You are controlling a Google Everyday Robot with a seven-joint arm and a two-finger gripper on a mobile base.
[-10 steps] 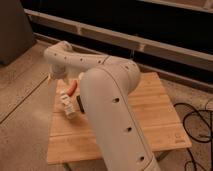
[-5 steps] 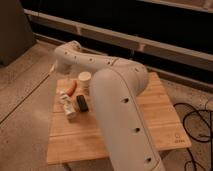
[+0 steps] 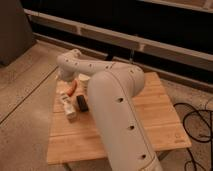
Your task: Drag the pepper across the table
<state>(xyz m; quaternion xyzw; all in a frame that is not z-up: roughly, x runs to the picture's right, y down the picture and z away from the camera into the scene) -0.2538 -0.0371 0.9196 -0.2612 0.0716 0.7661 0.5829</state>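
Observation:
The pepper (image 3: 73, 88) is a small orange-red piece lying near the far left corner of the light plank table (image 3: 150, 110). My white arm (image 3: 117, 110) rises from the bottom of the view and bends left over the table. The gripper (image 3: 65, 79) hangs at the arm's far end, just left of the pepper and very close to it. The wrist hides most of the gripper.
A white boxy item (image 3: 68, 107) and a small black block (image 3: 82, 103) lie just in front of the pepper. A pale cup (image 3: 83, 80) stands right behind it. Black cables (image 3: 197, 120) lie on the floor to the right. A dark wall runs behind the table.
The thick arm link has swung right, uncovering the cup and the black block. The pepper still lies in the same spot near the gripper.

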